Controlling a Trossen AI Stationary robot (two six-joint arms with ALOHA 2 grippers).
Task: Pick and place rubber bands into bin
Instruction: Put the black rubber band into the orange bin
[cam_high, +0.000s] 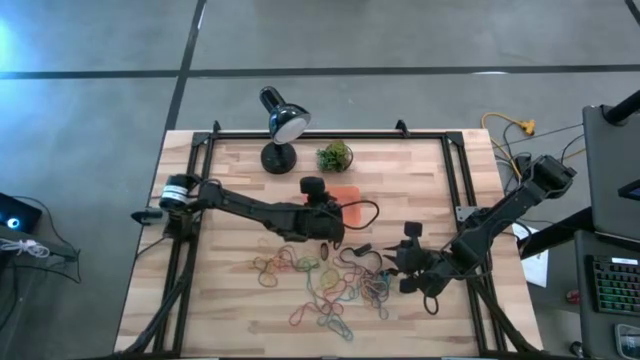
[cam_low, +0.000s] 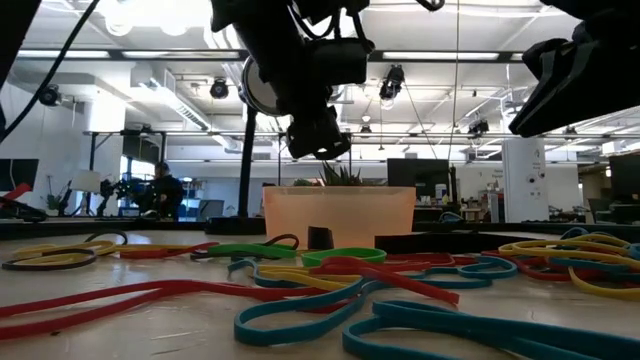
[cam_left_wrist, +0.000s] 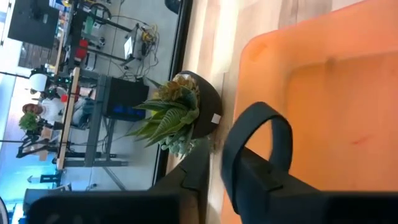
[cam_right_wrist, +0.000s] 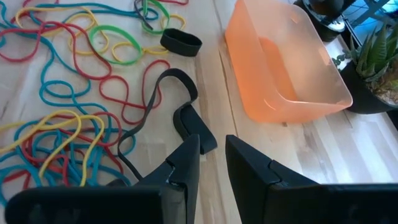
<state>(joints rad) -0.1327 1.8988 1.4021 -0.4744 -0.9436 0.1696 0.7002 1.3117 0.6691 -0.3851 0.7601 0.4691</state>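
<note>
The translucent orange bin (cam_high: 349, 195) (cam_right_wrist: 286, 68) sits past the table's middle, toward the far edge. My left gripper (cam_high: 337, 216) (cam_left_wrist: 215, 163) hangs just above the bin's near side, shut on a black rubber band (cam_high: 365, 211). Many coloured rubber bands (cam_high: 320, 285) (cam_right_wrist: 62, 124) lie loose on the wood, nearer than the bin. My right gripper (cam_high: 401, 263) (cam_right_wrist: 212, 147) hovers low to the right of that pile, its fingers slightly open and pointing toward the bin. A flat black band (cam_right_wrist: 177, 93) lies on the table right before them. My left gripper holds the black rubber band by one end, at its fingertips. The finger (cam_left_wrist: 267, 180) hides the exact place of contact. The free loop (cam_left_wrist: 258, 121) stands out past the fingers and is lifted clear over the bin's floor (cam_left_wrist: 348, 93).
A small potted plant (cam_high: 335, 155) (cam_left_wrist: 171, 115) and a black desk lamp (cam_high: 283, 125) stand at the far edge behind the bin. A small black ring (cam_right_wrist: 181, 42) lies among the bands. Black frame rails run along the table's left, right and far sides.
</note>
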